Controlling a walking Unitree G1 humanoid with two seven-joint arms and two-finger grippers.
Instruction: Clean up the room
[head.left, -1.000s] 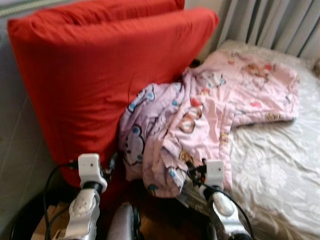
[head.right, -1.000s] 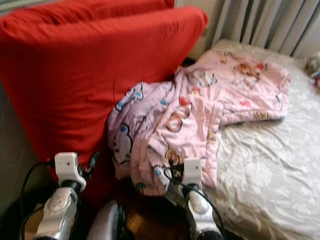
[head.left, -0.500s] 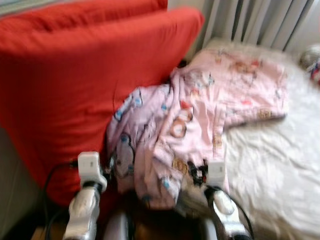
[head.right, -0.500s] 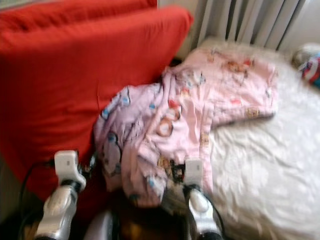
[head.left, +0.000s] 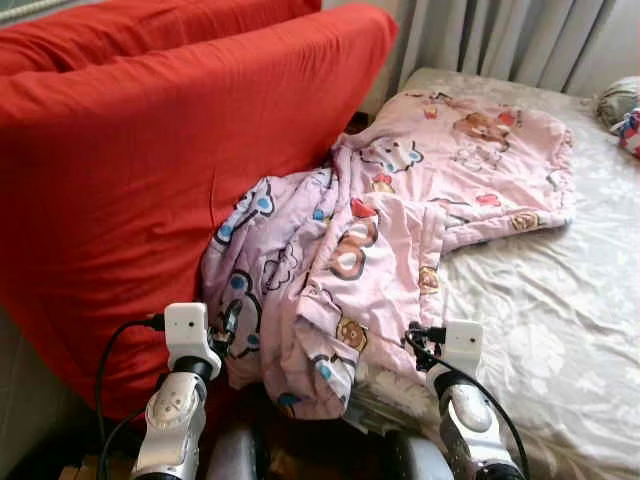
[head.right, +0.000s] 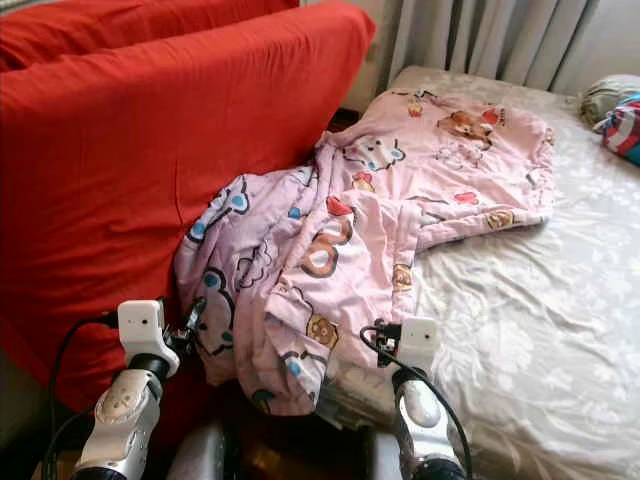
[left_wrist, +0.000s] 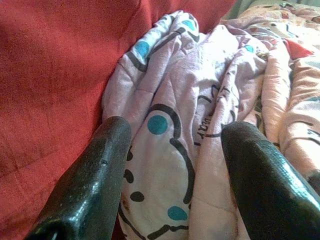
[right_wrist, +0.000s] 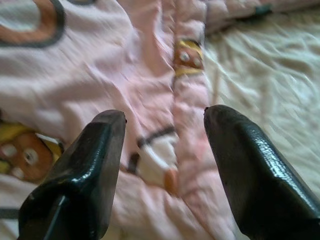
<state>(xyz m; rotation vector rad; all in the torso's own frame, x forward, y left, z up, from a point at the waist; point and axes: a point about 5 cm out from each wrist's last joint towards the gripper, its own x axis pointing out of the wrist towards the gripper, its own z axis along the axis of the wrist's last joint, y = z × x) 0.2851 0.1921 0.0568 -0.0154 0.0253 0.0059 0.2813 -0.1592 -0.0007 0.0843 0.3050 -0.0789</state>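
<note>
Soft, even daylight, head views sharp; the right wrist view is slightly blurred, with glossy highlights on the dark fingers (right_wrist: 252, 165).

Red cushion (head.left: 150, 170) walls off everything left of the quilt (head.left: 400, 220); the quilt's left edge presses against it, no gap there. Right of the quilt, bare sheet (head.left: 560, 330) is open. Left gripper (left_wrist: 172, 165) and right gripper (right_wrist: 165, 150) both spread, quilt directly ahead.

A pink cartoon-print quilt (head.left: 400, 230) is showing bears, hearts and blue dots. Red cushions (head.left: 150, 150) are glowing beside a cream floral bedsheet (head.left: 560, 330).
</note>
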